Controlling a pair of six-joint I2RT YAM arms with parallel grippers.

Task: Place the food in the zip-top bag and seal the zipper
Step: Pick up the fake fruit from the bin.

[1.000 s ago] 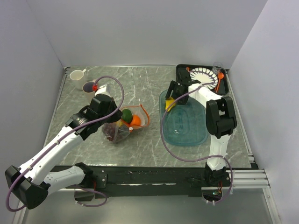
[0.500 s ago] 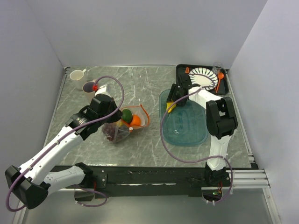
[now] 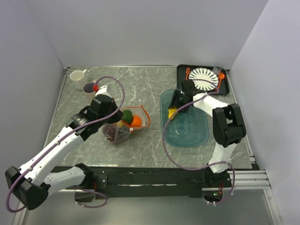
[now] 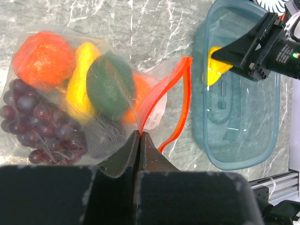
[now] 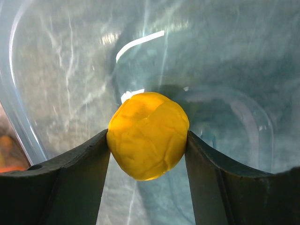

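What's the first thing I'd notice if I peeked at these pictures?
Probably the bright yellow toy fruit, squeezed in the right gripper over the teal tray on the right. Next, the clear zip-top bag on the left, stuffed with purple grapes, an orange and a green piece, with the left gripper pinching its edge beside the open orange-red zipper.

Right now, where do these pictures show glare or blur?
Right wrist view: white glare streaks on the translucent teal plastic tray; the round yellow toy fruit is sharp, the bottom-left corner blurred. Left wrist view: the left end effector, close to the lens, looks soft; the clear plastic zip-top bag shows pale sheen. Top view: even light, soft shadows.
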